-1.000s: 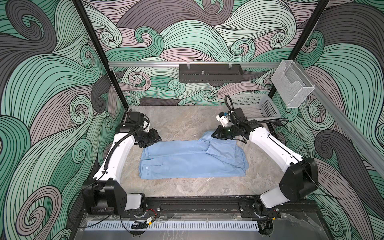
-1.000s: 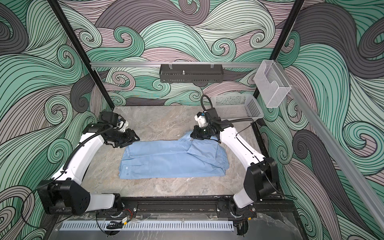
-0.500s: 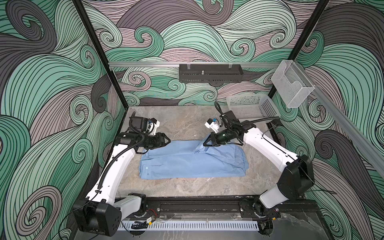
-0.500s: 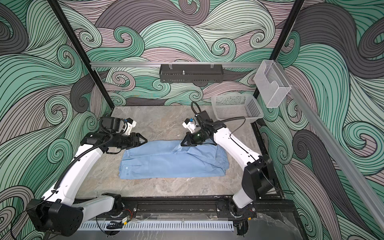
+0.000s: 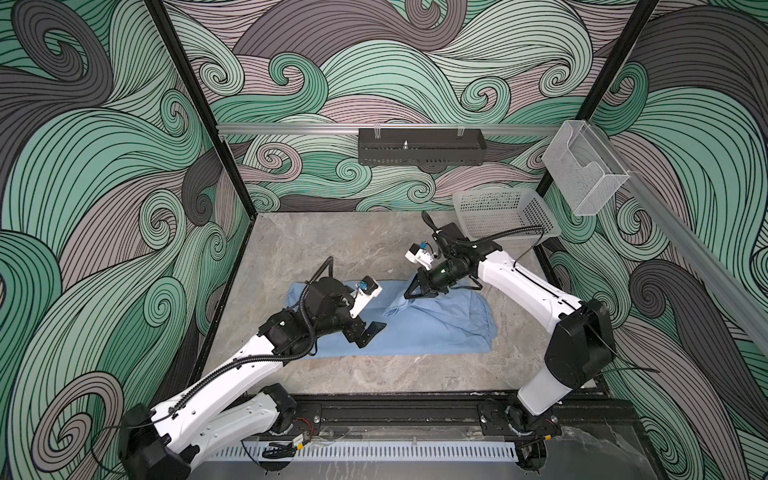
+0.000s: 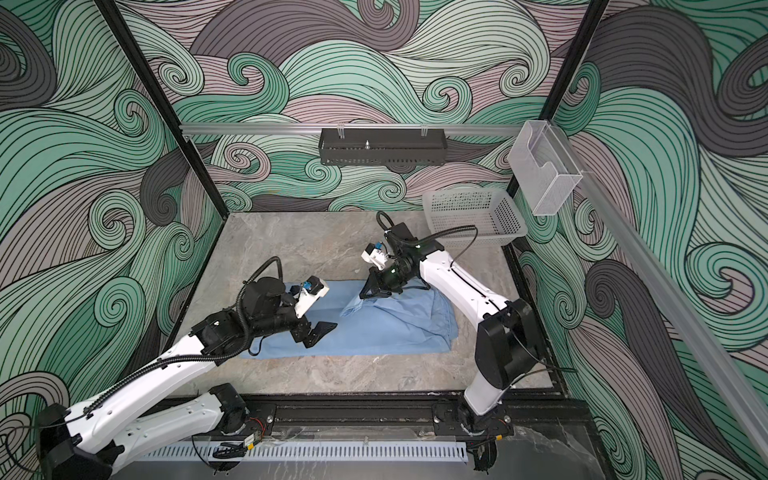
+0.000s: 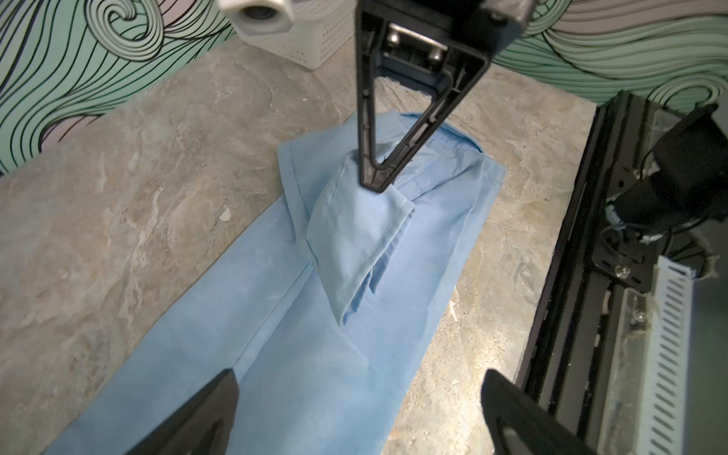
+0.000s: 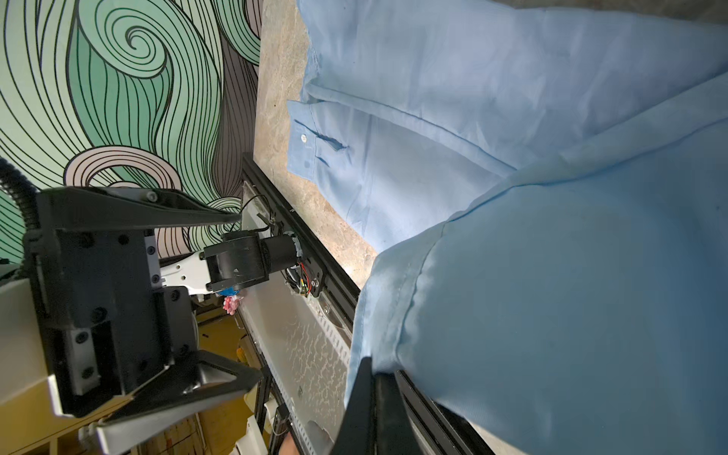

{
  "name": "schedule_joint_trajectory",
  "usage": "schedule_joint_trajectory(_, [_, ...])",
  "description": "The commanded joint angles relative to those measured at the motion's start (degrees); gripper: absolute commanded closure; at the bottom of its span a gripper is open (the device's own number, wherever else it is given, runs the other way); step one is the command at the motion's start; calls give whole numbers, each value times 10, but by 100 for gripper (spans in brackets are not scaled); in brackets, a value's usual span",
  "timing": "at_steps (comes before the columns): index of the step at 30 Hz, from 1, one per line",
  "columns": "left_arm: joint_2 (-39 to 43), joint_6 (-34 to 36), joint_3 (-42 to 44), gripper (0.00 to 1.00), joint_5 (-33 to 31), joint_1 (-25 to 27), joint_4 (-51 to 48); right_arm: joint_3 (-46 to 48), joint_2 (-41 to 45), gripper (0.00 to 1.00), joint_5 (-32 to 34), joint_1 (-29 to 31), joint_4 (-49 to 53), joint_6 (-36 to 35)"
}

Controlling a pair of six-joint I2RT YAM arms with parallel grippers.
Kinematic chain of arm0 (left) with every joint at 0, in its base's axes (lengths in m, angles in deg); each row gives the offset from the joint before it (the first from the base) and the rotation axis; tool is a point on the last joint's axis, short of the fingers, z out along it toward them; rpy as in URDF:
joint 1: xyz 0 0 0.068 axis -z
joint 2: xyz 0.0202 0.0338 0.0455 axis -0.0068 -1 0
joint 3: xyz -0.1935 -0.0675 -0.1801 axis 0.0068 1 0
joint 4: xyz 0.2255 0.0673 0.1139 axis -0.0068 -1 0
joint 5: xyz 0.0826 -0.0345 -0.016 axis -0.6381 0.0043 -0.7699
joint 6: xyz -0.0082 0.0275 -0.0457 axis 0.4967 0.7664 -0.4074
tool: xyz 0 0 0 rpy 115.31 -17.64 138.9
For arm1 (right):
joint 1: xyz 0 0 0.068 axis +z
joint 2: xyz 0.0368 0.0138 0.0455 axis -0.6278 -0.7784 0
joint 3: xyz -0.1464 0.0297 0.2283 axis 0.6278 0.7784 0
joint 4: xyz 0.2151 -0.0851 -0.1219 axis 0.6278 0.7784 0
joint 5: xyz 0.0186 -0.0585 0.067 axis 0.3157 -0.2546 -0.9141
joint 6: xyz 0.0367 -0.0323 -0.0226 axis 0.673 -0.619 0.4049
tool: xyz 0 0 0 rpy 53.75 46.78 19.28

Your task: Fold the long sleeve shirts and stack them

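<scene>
Shirt: the light blue shirt (image 5: 415,328) lies as a long flat band across the middle of the stone-patterned table (image 5: 332,241). It is already narrowed lengthwise, with the thicker layers at the end nearer the right arm.
Lifted flap: a layered flap of cloth (image 7: 354,244) is raised off that thicker end and hangs loose over the band, so it can be carried across without dragging the layers under it.
Cuff: a buttoned cuff (image 8: 305,142) lies flat at the shirt's edge, beside bare table.
Right gripper: the right gripper (image 5: 409,296) is closed on the top of the flap. The pinch is small and near an edge, which suits cloth this thin.
Left gripper: the left gripper (image 5: 370,334) has its jaws spread wide and holds nothing. It hovers well above the band's other half, clear of the cloth.
Step in hand: likely a crosswise fold, the thick end brought toward the far end.
Risk: the light weave may slide or bunch if the flap is pulled before the band is held down.
Basket: a pale perforated basket (image 5: 498,208) sits in the far corner by the right arm, well apart from the shirt.
</scene>
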Motion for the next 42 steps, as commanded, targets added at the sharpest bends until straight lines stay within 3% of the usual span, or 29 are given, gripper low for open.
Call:
schedule_joint_trajectory(1, [-28,58,0,1,-51,27,125,-5,24,100,-21,9,19,10])
schedule_joint_trajectory(9, [-102,59,0,2,-32,42,215,1,43,100,-33,21,20,20])
schedule_joint_trajectory(14, [-135,54,-9,13,-22,46,214,4,52,100,-36,21,19,25])
schedule_joint_trajectory(18, [-153,53,-30,35,-28,46,178,5,58,100,-34,21,20,28])
schedule_joint_trajectory(23, [-135,50,-31,79,-32,46,159,9,61,100,-30,21,20,30])
schedule_joint_trajectory(24, [-127,53,-28,93,-30,46,158,9,62,98,-27,21,20,31])
schedule_joint_trajectory(25, [-117,57,-25,100,-26,47,155,10,65,93,-24,21,20,32])
schedule_joint_trajectory(26, [-106,59,-23,100,-23,48,147,9,67,90,-18,20,20,33])
schedule_joint_trajectory(29, [-51,71,-15,100,-14,54,92,5,93,65,17,6,18,38])
schedule_joint_trajectory(33, [62,84,0,100,-6,75,-11,15,152,52,39,-40,-17,60])
schedule_joint_trajectory(37, [169,80,2,100,22,109,-102,31,186,50,75,-81,-55,79])
schedule_joint_trajectory(42, [222,55,-19,100,46,141,-190,62,164,56,137,-115,-85,76])
